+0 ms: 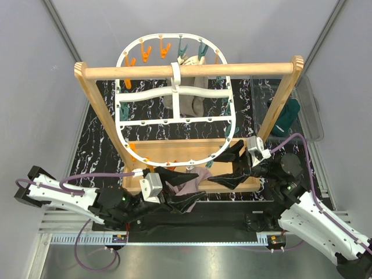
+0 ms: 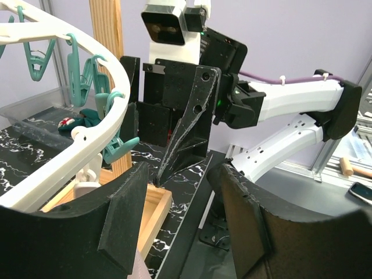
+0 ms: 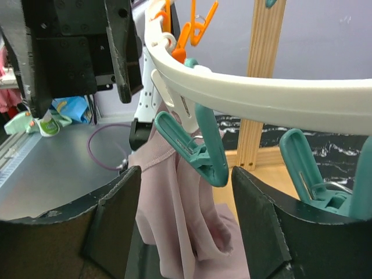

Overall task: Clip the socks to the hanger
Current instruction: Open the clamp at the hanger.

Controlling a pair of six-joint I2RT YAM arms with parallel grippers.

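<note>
The hanger (image 1: 124,131) is hung by its centre strap from the top bar of the wooden stand (image 1: 186,71), tilted so its near rim dips toward the arms. Orange clips (image 1: 145,53) are seen on its far-left rim and teal ones along the far-right and near rim.

L tool (image 2: 180,172): jaws are seen partway apart, w/ wood and dark marbled desk (image 1: 104,119) visible through the gap at the tips. The pink sock (image 3: 174,226) is held up off the desk at this tool, just under the hanger's near rim, hanging limp. In the L wrist view only a sliver of pink is seen, low against the inner face of one finger. Whether the fabric is pinched or just draped can't be told.

R tool (image 3: 186,174): jaws are wide apart and nothing is gripped. It is raised to the near-right rim, facing the L tool, w/ a teal clip (image 3: 200,152) framed in the gap beyond its fingertips. No contact w/ either finger is seen. The pink sock is seen directly behind that clip; whether cloth and clip touch can't be told.

A teal sock (image 1: 286,118) is left lying in the clear bin (image 1: 314,110) at the desk's far right, well apart from both tools. A grey-beige cloth (image 1: 189,100) is seen hanging behind the hanger's middle.
</note>
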